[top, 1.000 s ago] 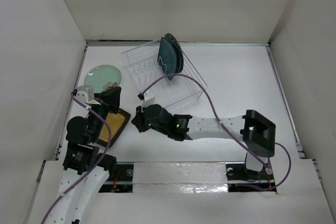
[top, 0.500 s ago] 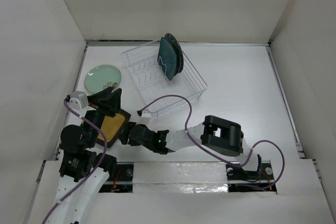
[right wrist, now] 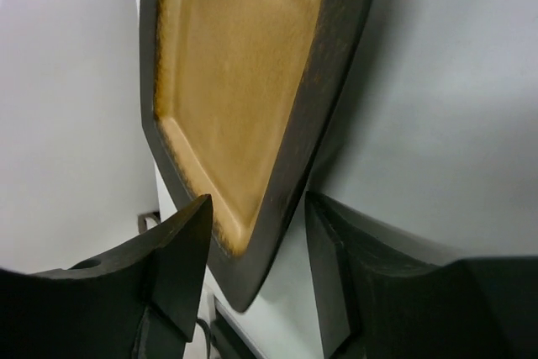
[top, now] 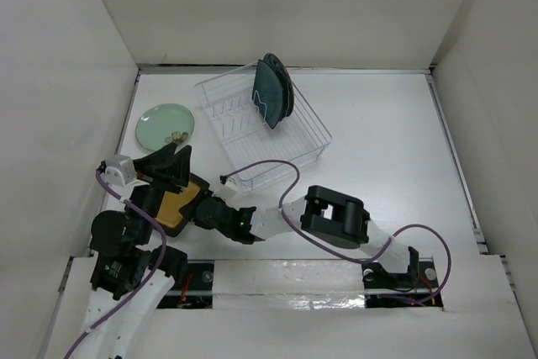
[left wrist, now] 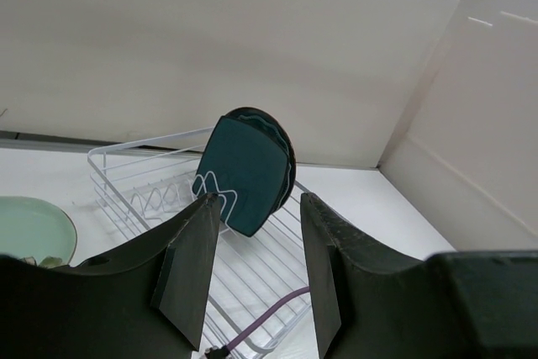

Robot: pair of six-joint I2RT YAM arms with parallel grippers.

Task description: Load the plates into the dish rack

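Observation:
The clear dish rack (top: 290,145) sits at the back middle, and dark teal plates (top: 273,92) stand upright in its far end. On the table at the left lies a pale mint plate (top: 165,126). The square mustard-yellow plate (top: 176,206) lies near left, partly hidden under my left gripper (top: 178,157). In the left wrist view my left gripper (left wrist: 262,199) is open and empty, facing the rack (left wrist: 151,182) and the teal plates (left wrist: 248,161). My right gripper (top: 202,210) is open at the yellow plate's right side. The corner of that plate (right wrist: 235,81) reaches in between the jaws of my right gripper (right wrist: 257,201).
White walls close in the table on the left, back and right. A purple cable (top: 269,166) from the right arm loops over the rack's near edge. Small bits (top: 176,135) lie on the mint plate. The right arm stretches across the near edge of the table.
My right gripper has swung left and nearer, up to the yellow plate, and opened. My left gripper has opened and drawn back toward the near left.

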